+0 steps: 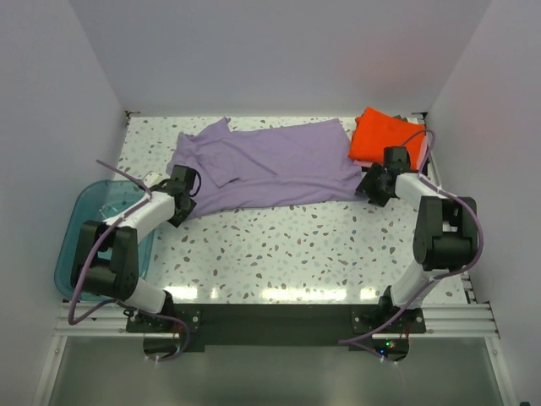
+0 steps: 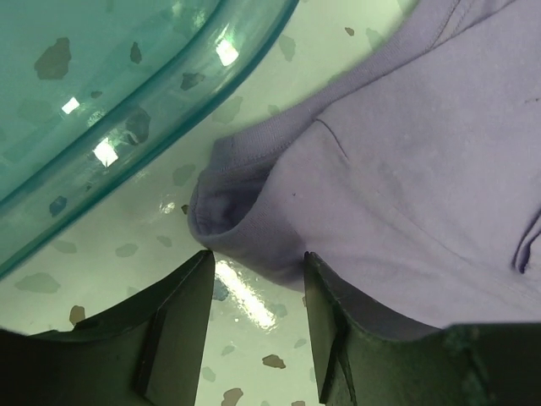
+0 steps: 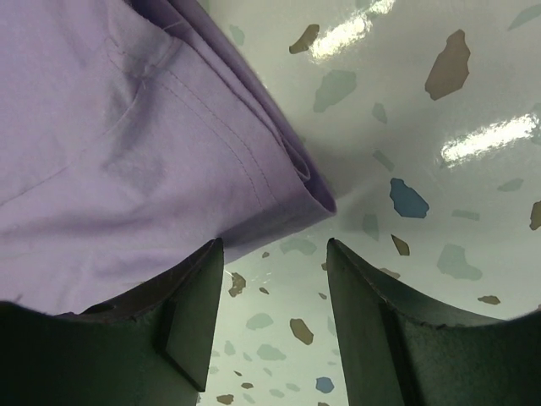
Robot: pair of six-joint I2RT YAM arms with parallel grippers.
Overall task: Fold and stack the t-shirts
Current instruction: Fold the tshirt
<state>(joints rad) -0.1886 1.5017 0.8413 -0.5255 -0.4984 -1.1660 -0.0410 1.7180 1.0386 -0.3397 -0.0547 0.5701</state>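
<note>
A large lavender t-shirt (image 1: 270, 165) lies spread flat across the back of the speckled table. An orange-red t-shirt (image 1: 385, 135) sits folded at the back right corner. My left gripper (image 1: 188, 188) is at the lavender shirt's left end. In the left wrist view the left gripper (image 2: 258, 258) is open, and a rolled edge of the lavender cloth (image 2: 406, 169) lies just past the fingertips, with bare table between them. My right gripper (image 1: 372, 182) is at the shirt's right end. Seen from its wrist, the right gripper (image 3: 275, 245) is open too, just short of the hem corner (image 3: 127, 152).
A teal translucent tub (image 1: 93, 228) stands at the table's left edge, close beside my left arm, and its curved rim (image 2: 101, 85) fills the upper left of the left wrist view. White walls enclose the table on three sides.
</note>
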